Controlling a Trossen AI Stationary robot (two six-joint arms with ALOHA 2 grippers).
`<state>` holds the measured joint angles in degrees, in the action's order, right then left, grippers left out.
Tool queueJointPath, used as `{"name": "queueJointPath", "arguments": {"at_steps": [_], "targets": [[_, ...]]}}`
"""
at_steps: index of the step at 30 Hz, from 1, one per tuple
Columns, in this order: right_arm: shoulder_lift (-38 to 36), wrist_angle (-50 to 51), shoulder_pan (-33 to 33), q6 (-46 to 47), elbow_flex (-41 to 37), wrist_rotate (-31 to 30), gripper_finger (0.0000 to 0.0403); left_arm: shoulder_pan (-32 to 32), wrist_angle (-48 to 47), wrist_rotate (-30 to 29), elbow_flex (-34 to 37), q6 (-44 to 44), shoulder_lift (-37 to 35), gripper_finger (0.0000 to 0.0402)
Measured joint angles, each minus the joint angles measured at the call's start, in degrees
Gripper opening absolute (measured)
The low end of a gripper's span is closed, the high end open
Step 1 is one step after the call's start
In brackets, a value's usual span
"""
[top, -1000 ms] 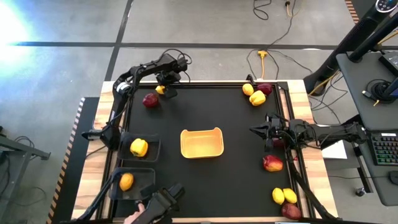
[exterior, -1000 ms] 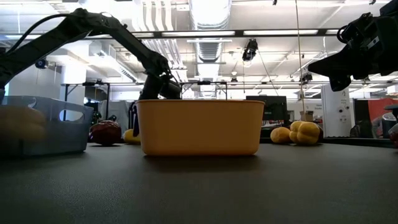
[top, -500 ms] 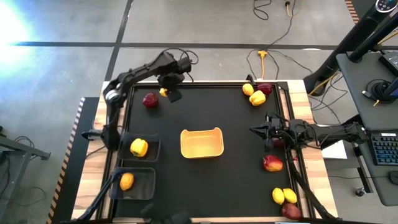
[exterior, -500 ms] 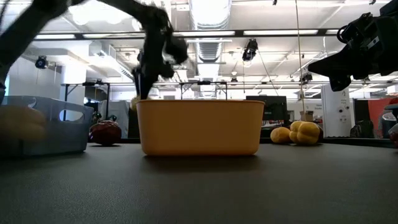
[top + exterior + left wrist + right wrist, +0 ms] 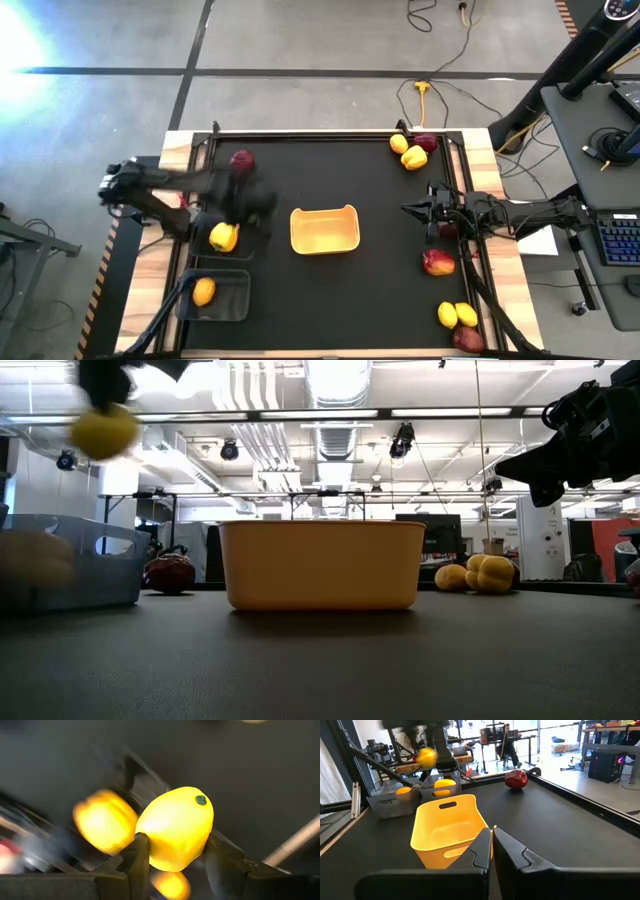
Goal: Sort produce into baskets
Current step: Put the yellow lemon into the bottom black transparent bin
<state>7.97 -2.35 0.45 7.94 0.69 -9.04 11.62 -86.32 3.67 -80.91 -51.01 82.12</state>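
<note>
My left gripper [image 5: 248, 206] is shut on a yellow lemon [image 5: 175, 827] and is up in the air over the table's left side, close to the farther of two dark bins [image 5: 238, 246]. The lemon also shows high up in the low view [image 5: 103, 432] and in the right wrist view [image 5: 426, 756]. That bin holds a yellow pepper [image 5: 223, 237]. The nearer bin [image 5: 232, 300] holds a yellow fruit [image 5: 203, 292]. The yellow tray [image 5: 324, 230] stands mid-table. My right gripper [image 5: 408, 210] is shut and empty, in the air right of the tray. My left gripper pinches the lemon's two opposite sides [image 5: 150, 845] between its two fingers [image 5: 138, 857], the stem end with its green dot [image 5: 201, 800] pointing away from the wrist. The lemon is lifted clear of the table, well above the bins.
A dark red fruit [image 5: 241, 160] lies at the far left. Two yellow pieces and a red one [image 5: 412, 150] lie at the far right corner. A red fruit [image 5: 438, 262] lies near my right arm; yellow and red pieces [image 5: 458, 320] lie at the near right corner.
My left gripper, shut on the lemon, has lifted it from the far left of the table beside the red fruit. It has swung fast toward the near left, over the bins, and the arm has folded back to the left.
</note>
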Motion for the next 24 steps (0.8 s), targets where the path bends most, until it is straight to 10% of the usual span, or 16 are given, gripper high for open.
{"name": "queueJointPath", "arguments": {"at_steps": [10,24], "targets": [[0.0,0.0,0.01,-0.01,0.01,0.01,0.0009,29.19,13.7,3.48,9.57,-38.43,0.56,0.0148],[0.0,0.0,0.01,0.0,0.01,0.01,0.0009,30.47,16.96,8.99,20.92,-41.08,6.69,0.0153]]}}
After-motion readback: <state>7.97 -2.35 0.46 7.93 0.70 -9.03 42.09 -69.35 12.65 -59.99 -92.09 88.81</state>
